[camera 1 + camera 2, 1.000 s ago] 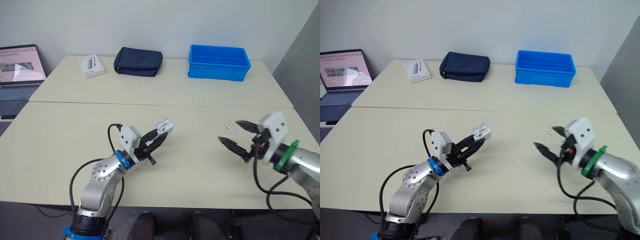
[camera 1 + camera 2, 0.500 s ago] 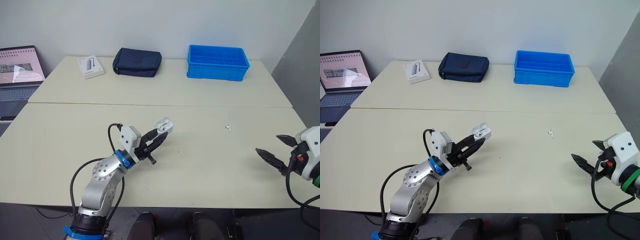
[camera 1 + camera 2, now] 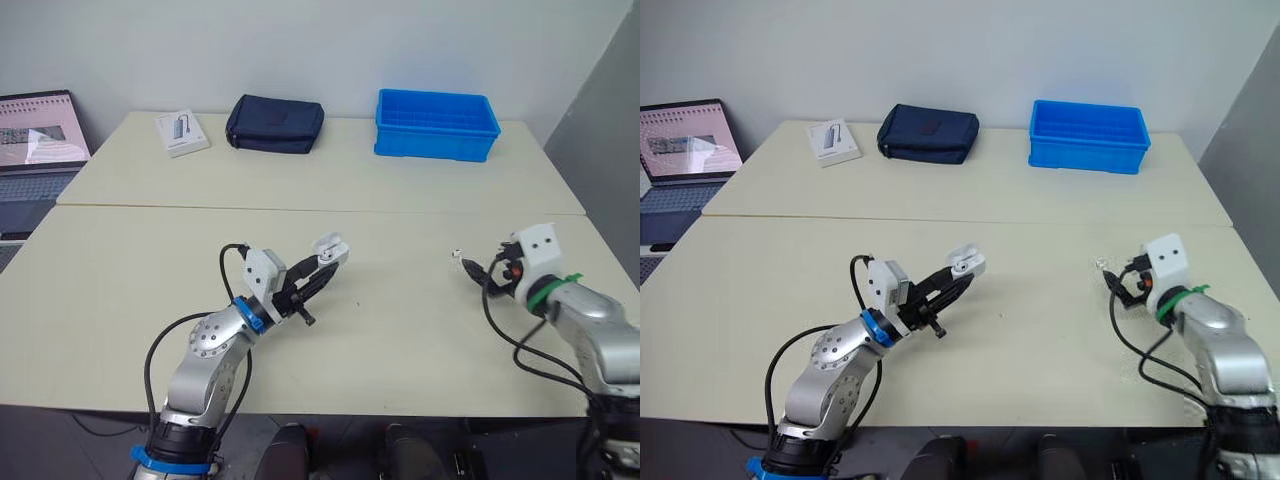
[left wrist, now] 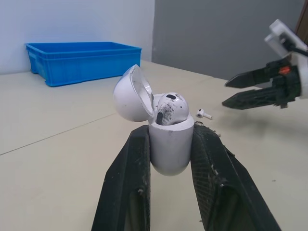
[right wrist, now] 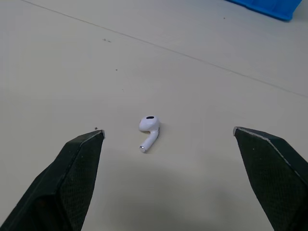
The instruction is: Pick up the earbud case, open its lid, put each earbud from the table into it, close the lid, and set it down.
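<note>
The left gripper (image 4: 169,131) has its fingers (image 4: 132,168) clamped on the earbud case (image 4: 169,149), held up off the counter (image 5: 72,57), lid (image 4: 129,94) open, one earbud (image 4: 171,108) seated inside. The right gripper (image 5: 167,132) hovers, fingers spread wide, straddling the loose earbud (image 5: 149,129) on the counter

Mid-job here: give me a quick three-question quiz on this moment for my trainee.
1. True or false: the earbud case held by the left pincer has its lid shut.
2. The right pincer is: A) shut on the case; B) open, aimed at the loose earbud on the table; C) resting in a blue bin.
3. Fill in: the case holds ___ earbud(s) in view.
Key: 1 false; 2 B; 3 one seated earbud.
</note>
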Tool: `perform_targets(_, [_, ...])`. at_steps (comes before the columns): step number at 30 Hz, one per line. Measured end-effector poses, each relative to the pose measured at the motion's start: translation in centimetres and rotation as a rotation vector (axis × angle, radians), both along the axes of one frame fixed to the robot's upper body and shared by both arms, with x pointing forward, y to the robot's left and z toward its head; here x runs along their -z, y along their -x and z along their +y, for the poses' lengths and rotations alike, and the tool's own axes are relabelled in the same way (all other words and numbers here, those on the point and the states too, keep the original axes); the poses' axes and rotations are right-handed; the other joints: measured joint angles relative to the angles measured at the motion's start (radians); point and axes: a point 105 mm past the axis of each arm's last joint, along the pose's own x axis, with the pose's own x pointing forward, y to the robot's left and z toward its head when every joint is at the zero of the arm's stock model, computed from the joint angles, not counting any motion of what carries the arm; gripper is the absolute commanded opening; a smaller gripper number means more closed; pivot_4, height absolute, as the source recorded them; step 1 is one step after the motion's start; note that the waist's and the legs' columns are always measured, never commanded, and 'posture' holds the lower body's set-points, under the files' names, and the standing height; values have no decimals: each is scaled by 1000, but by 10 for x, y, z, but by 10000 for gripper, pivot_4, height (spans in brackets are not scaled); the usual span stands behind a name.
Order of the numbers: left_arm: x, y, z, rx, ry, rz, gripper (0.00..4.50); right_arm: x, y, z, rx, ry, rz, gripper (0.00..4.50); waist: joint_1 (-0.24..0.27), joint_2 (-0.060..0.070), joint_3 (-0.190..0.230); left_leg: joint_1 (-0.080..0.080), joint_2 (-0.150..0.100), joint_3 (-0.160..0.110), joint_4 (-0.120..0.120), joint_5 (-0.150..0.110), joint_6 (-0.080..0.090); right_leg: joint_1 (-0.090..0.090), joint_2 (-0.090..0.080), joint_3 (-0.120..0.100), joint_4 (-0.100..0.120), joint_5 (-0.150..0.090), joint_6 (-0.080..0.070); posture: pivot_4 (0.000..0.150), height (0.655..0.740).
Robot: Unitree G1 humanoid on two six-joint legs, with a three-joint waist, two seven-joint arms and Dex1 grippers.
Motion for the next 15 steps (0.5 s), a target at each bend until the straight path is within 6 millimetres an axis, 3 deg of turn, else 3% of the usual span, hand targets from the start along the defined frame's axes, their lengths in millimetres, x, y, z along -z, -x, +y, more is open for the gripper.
perform_targets(4, [1, 1, -2, 8, -1, 2, 7947, 21, -17, 14, -7, -5, 30, 45000, -1, 0, 0, 0, 0, 0, 0, 0, 0, 0, 0, 0, 1, 0, 0, 1500, 7400])
perform_targets(8, [1, 1, -3, 10, -2, 3, 7947, 23, -33, 18, 7, -29, 14, 45000, -1, 0, 0, 2, 0, 1, 0, 0, 0, 0, 0, 1, 2, 0, 0, 1500, 7400])
perform_targets(11, [1, 1, -3, 11, -2, 3, 7947, 24, -40, 19, 19, -46, 12, 39029, -1, 0, 0, 3, 0, 1, 0, 0, 0, 1, 0, 2, 3, 0, 0, 1500, 7400])
perform_targets(15, [1, 1, -3, 11, -2, 3, 7947, 27, -39, 23, 24, -83, 33, 25044, -1, 1, 0, 5, 0, 1, 0, 0, 0, 3, 0, 2, 3, 0, 0, 1500, 7400])
